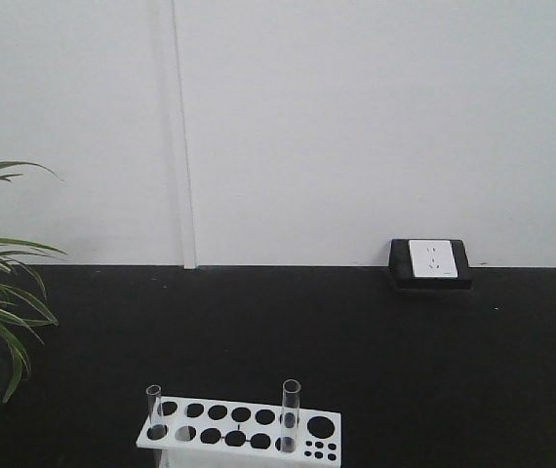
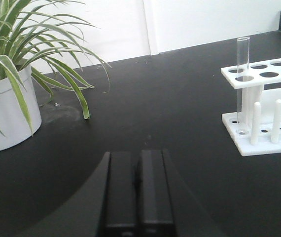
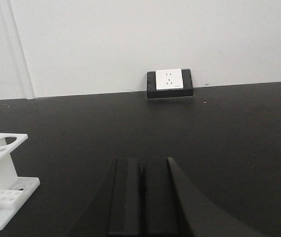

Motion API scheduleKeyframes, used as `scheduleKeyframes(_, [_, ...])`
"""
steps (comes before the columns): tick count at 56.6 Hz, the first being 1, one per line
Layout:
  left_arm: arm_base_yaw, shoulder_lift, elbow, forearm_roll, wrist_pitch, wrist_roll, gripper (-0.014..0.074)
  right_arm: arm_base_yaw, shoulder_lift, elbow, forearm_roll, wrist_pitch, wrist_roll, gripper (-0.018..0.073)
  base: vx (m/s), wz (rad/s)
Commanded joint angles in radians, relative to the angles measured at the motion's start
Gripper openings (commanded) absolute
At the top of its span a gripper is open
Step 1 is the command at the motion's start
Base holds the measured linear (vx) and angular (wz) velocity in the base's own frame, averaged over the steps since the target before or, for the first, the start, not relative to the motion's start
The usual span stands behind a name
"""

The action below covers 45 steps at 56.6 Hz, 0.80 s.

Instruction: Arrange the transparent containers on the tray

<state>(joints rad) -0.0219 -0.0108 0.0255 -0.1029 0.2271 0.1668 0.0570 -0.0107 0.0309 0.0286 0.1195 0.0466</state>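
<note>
Two transparent containers, slim clear test tubes, stand upright in a white rack (image 1: 239,427) near the front of the black table: one (image 1: 154,410) at its left end, one (image 1: 290,414) towards its right. The left wrist view shows the left-end tube (image 2: 242,74) in the rack (image 2: 266,106), well ahead and right of my left gripper (image 2: 137,158), which is shut with nothing in it. My right gripper (image 3: 142,165) is shut and empty too, with the rack's end (image 3: 0,173) far to its left. The tray is the white rack itself.
A potted spider plant (image 2: 12,94) in a white pot stands at the table's left. A black block with a white socket (image 1: 431,261) sits against the back wall, shown also as the socket block (image 3: 169,85) in the right wrist view.
</note>
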Motion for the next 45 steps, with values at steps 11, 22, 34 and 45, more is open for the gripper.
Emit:
scheduleKeyframes(11, [0.001, -0.024, 0.039, -0.004, -0.083, -0.006, -0.0006, -0.006, -0.001, 0.009, -0.006, -0.083, -0.008, -0.0011, 0.0, 0.0])
scheduleKeyframes(22, [0.001, -0.024, 0.039, -0.004, -0.083, -0.006, -0.0006, -0.006, -0.001, 0.009, -0.006, -0.083, -0.008, -0.0011, 0.0, 0.0])
scheduleKeyframes(34, [0.001, -0.024, 0.039, -0.004, -0.083, -0.006, -0.0006, -0.006, -0.001, 0.009, -0.006, -0.083, -0.008, -0.0011, 0.0, 0.0])
scheduleKeyframes(45, [0.001, -0.024, 0.039, -0.004, -0.086, -0.006, -0.0006, -0.006, -0.001, 0.009, -0.006, -0.085, -0.008, -0.0011, 0.0, 0.0])
